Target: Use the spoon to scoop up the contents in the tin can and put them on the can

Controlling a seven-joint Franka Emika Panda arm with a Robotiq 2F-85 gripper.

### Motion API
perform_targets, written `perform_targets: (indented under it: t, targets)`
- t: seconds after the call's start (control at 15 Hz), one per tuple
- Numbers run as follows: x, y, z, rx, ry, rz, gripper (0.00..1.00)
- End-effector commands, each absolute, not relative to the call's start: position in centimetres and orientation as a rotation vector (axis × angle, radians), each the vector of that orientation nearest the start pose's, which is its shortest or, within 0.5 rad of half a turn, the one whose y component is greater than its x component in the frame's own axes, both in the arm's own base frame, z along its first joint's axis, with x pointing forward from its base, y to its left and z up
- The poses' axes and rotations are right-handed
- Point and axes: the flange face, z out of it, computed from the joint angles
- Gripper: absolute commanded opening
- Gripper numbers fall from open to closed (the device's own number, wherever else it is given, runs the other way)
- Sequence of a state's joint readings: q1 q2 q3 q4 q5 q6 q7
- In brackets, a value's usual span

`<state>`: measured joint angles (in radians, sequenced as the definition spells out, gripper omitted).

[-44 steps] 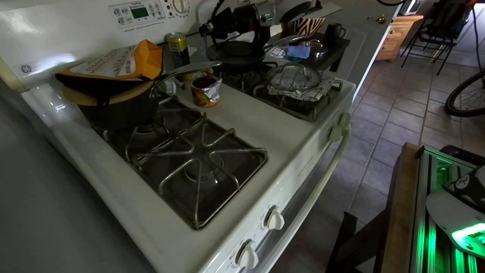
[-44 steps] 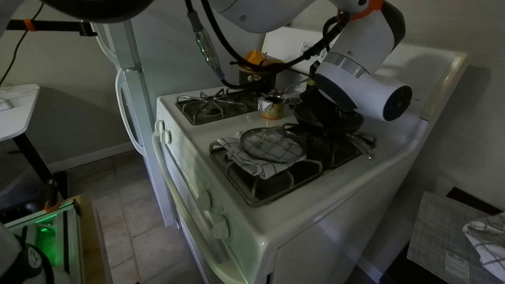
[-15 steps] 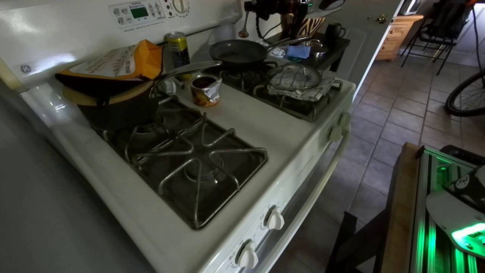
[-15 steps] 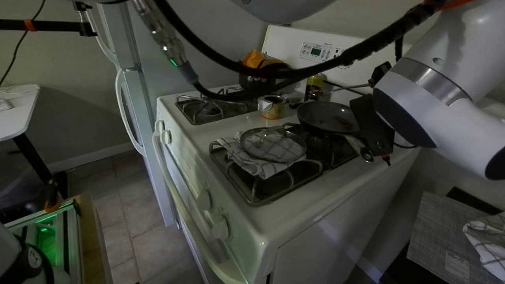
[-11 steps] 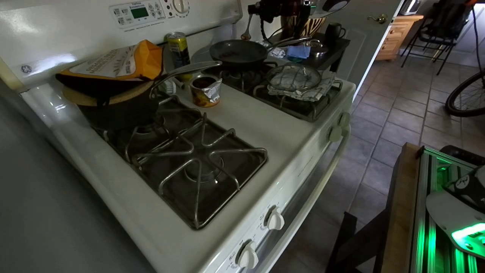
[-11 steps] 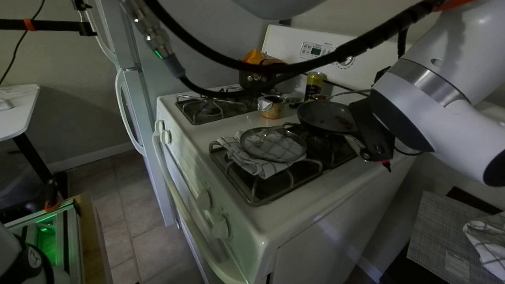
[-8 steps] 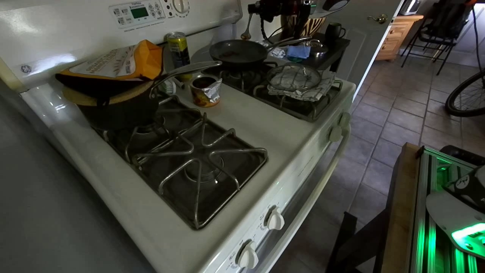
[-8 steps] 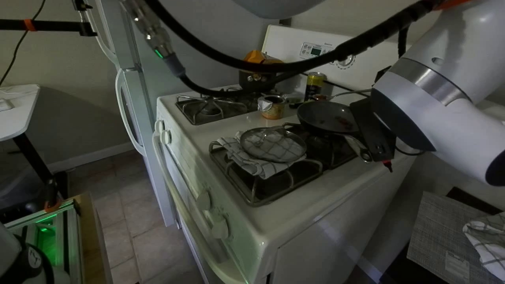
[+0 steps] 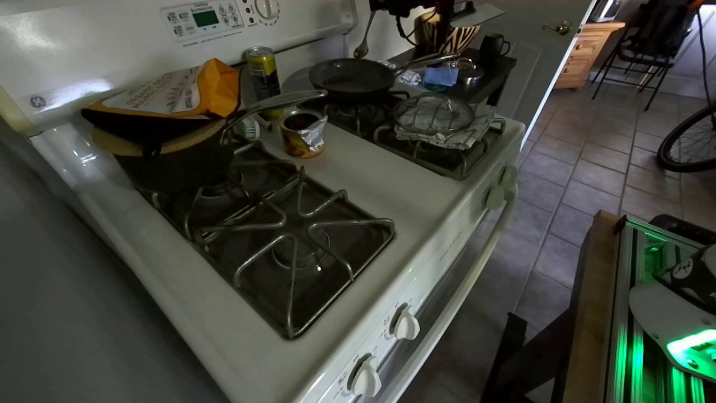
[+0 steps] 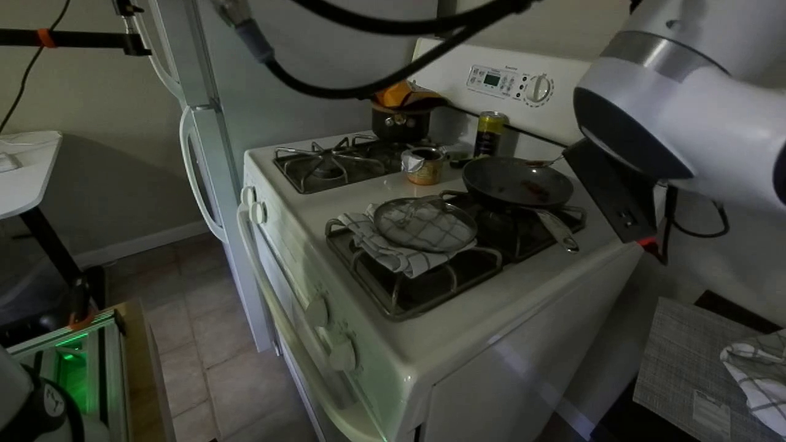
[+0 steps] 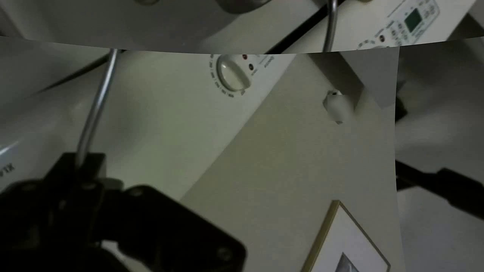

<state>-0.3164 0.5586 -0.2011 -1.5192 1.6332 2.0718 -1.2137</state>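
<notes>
Black gripper (image 11: 81,160): narrow, pinching the thin handle of a silvery metal spoon (image 9: 361,51), clear in the wrist view; in an exterior view the spoon hangs bowl-down at a steep tilt, brownish matter (image 9: 361,53) in the bowl; the bowl shows close to the far rim of a black round frying pan (image 10: 513,175) in both exterior views; can't tell if it's above the pan or past it; pan sits toward the back of the white enamel stove (image 9: 380,184), reddish-brown bits (image 10: 534,189) in it.

Short silvery tin can (image 9: 297,144) with orange-brown label stands upright on the stove, between the frying pan and a dark deep saucepan (image 9: 179,165), apart from the spoon; silvery foil-like flap (image 9: 314,136) bent down over its rim; dark reddish contents (image 9: 302,120) inside; orange-and-white packet (image 9: 168,95) lies on the saucepan; tall yellow-and-black cylindrical can (image 9: 263,64) stands upright near the tin can; round clear glass lid (image 10: 424,227) rests on a white checkered cloth (image 10: 402,261) near the pan, toward the stove's front.
</notes>
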Motion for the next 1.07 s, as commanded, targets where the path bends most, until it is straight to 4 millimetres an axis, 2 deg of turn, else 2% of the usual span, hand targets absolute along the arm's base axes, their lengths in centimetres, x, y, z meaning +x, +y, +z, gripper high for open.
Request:
perform_targets:
  t: [0.0, 0.2, 0.33, 0.4, 0.6, 0.67, 0.8, 1.0]
  targets:
    - [67.9, -26.2, 42.7, -2.192, 0.123, -1.299, 0.02]
    - [68.7, -22.6, 46.3, -2.365, 0.032, -1.336, 0.02]
    - [69.1, -20.5, 47.8, -2.487, -0.032, -1.361, 0.02]
    - [68.7, -19.7, 48.5, -2.549, -0.06, -1.359, 0.02]
    - [69.3, -18.0, 49.3, -2.717, -0.176, -1.379, 0.02]
    - [69.4, -17.9, 49.3, -2.755, -0.2, -1.362, 0.02]
    - [69.0, -18.5, 49.0, -2.683, -0.184, -1.244, 0.02]
    - [67.9, -20.4, 48.3, -2.493, -0.189, -1.184, 0.02]
